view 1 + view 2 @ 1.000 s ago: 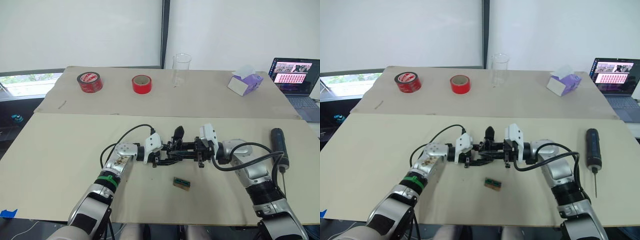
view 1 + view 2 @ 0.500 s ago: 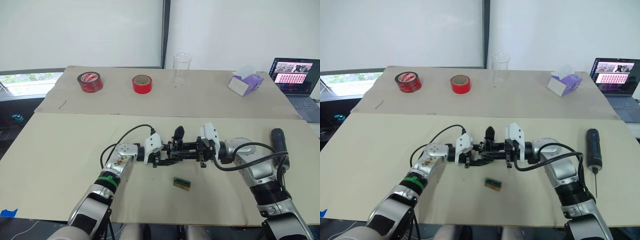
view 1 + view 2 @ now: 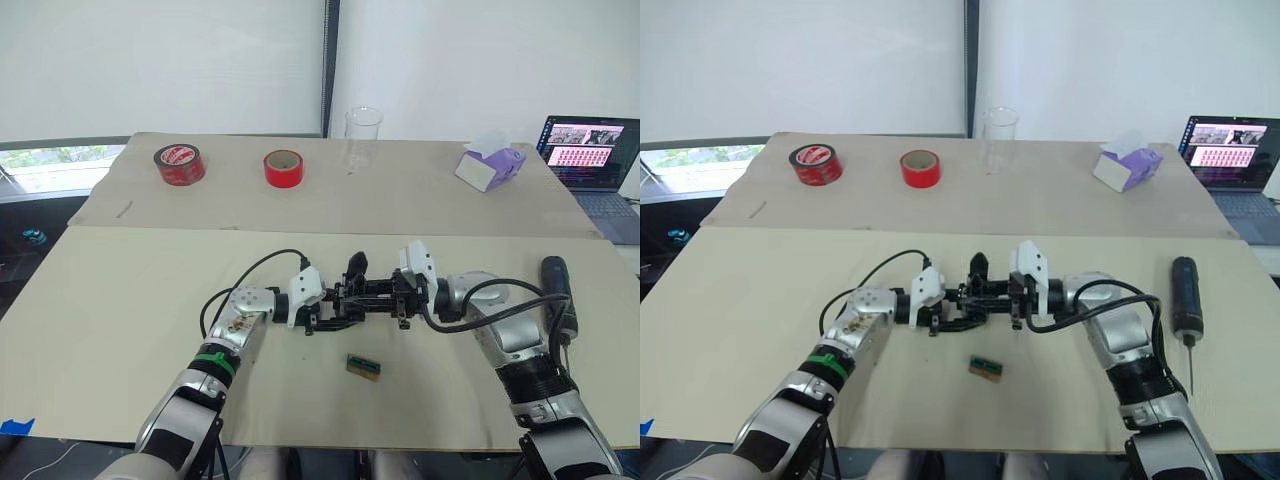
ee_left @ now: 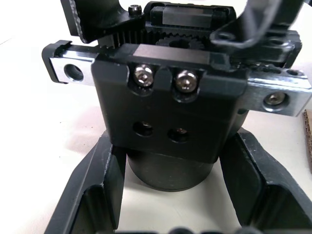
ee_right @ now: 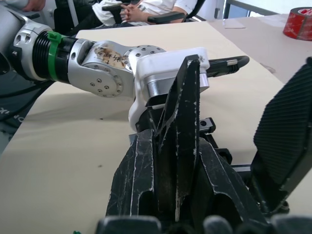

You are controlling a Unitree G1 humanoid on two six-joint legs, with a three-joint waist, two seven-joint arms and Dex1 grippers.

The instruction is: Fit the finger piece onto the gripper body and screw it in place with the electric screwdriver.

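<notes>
Starting at your left, two rolls of red tape (image 3: 180, 163) and (image 3: 283, 167) lie toward the far left of the bench (image 3: 120, 290), on its back board, with a clear glass beaker (image 3: 363, 138) standing to their right near the far edge.

Your left gripper (image 3: 325, 308) reaches in from the near left to the middle of the bench. In the left wrist view its two black fingers (image 4: 92, 190) sit either side of the round base of the gripper body (image 4: 168, 112), pinching it. The block faces that camera with two screws in its upper row and two holes below, and a toothed rack and silver rail run across behind it.

In the head views the gripper body (image 3: 352, 290) is at mid-bench between your two grippers, with a pointed black finger sticking up from it.

Your right gripper (image 3: 385, 298) comes in from the near right and meets the left one there. In the right wrist view its fingers are pressed onto the finger piece (image 5: 178, 131), a slim black tapered part standing up between them with its point away from that camera.

A small green-brown block (image 3: 364, 366) lies on the bench just nearer to you than the two grippers, apart from both.

Farther right, a purple and white box (image 3: 490, 166) sits near the far right corner, and the electric screwdriver (image 3: 1186, 300) lies along the right edge, bit pointing toward the near side. A laptop (image 3: 590, 150) is open beyond that edge.
</notes>
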